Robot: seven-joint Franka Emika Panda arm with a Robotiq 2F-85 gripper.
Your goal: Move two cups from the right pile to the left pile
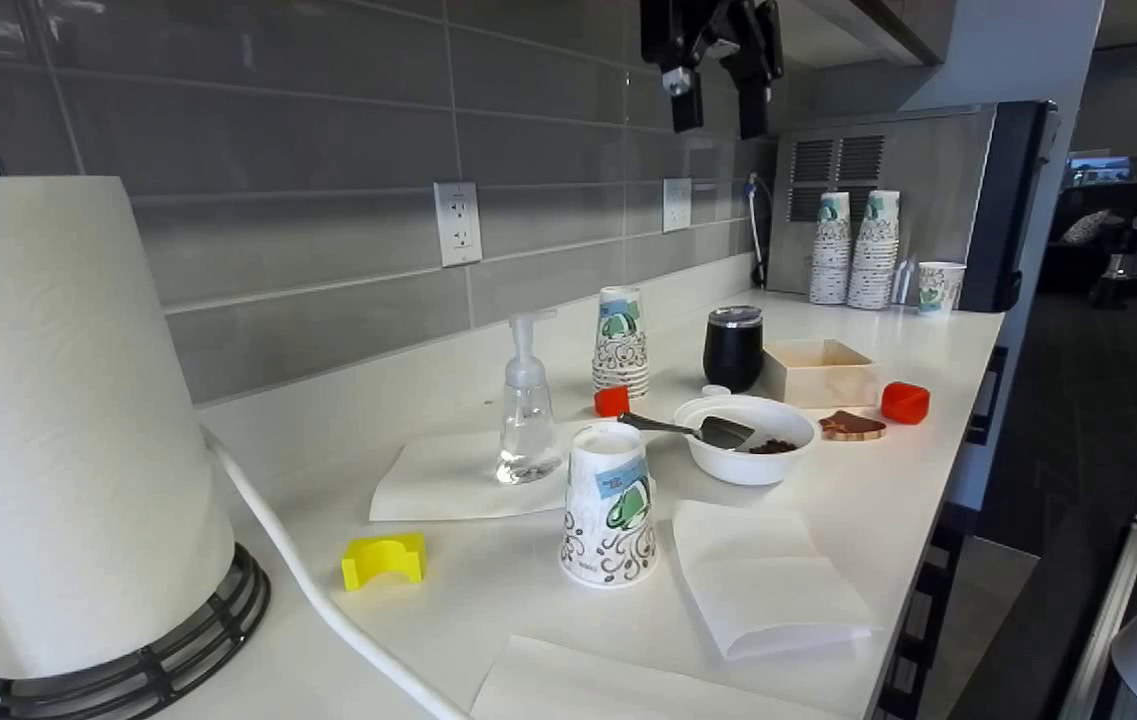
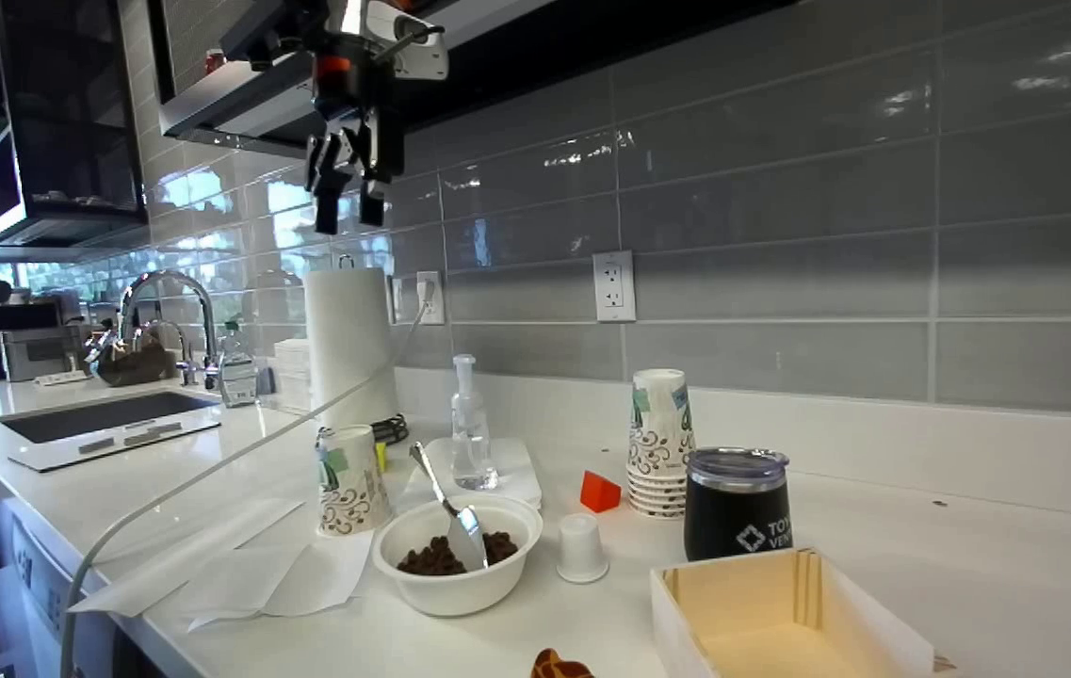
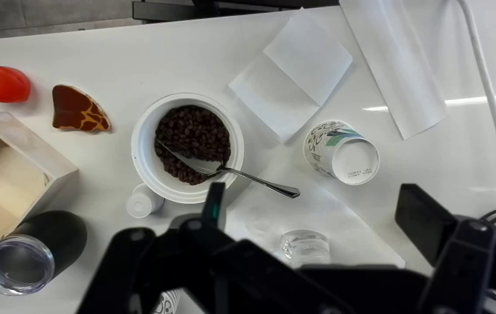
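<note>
Both piles are upside-down white paper cups with green-blue print. The right pile (image 2: 660, 443) stands by the wall at right in an exterior view (image 1: 620, 345), with several nested rims showing. In the wrist view only a sliver of it (image 3: 168, 302) shows beside the gripper. The left pile (image 2: 351, 480) stands nearer the counter's front; it also shows in an exterior view (image 1: 610, 510) and the wrist view (image 3: 341, 152). It looks one cup tall; nesting is hidden. The two cups cannot be singled out. My gripper (image 3: 312, 192) is open and empty, high above the counter in both exterior views (image 1: 720, 118) (image 2: 348, 215).
Between the piles are a white bowl (image 2: 394, 574) with beans and a spoon, and a clear soap dispenser (image 2: 472, 433). A red block (image 2: 600, 492) and black cup (image 2: 733, 518) stand near the right pile. A wooden box (image 2: 794, 621), paper-towel roll (image 1: 68, 420) and white cable (image 1: 298, 570) also lie around.
</note>
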